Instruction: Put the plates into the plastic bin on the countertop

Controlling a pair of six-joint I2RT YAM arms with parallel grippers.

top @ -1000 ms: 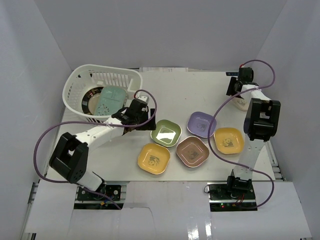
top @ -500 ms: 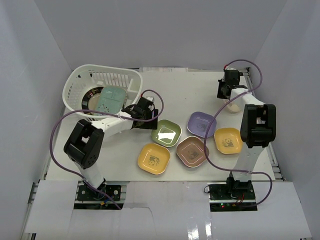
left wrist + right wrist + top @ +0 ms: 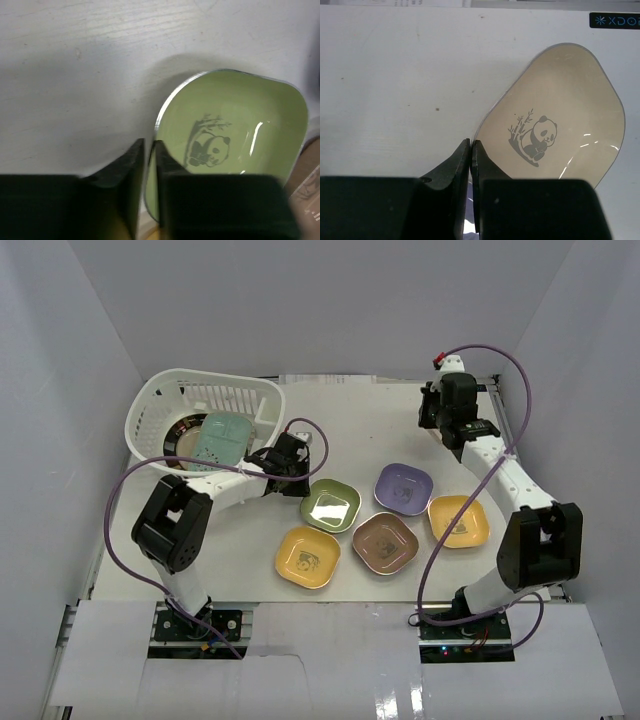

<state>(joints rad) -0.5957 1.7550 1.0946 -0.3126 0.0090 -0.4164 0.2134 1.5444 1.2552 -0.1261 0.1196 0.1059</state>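
The white slotted plastic bin (image 3: 220, 397), left of both pairs of jaws, holds a mint dish (image 3: 220, 438) and a dark-rimmed round plate (image 3: 177, 445). The left jaws pinch the rim of the glossy green rounded-square dish (image 3: 230, 140) on the white bench (image 3: 350, 425), since the raised lip is its only purchase. The right jaws, pressed together, nip the rim of the cream panda dish (image 3: 565, 115) just right of them, likely for carrying binward.

"What are you built from?"
"My left arm (image 3: 225, 485) and my right arm (image 3: 505, 470) have white links and black joint housings. Purple cables (image 3: 109, 525) loop along both."
"And the hands?"
"My left hand (image 3: 150, 155) and right hand (image 3: 470, 150) have black, wedge-shaped fingers."
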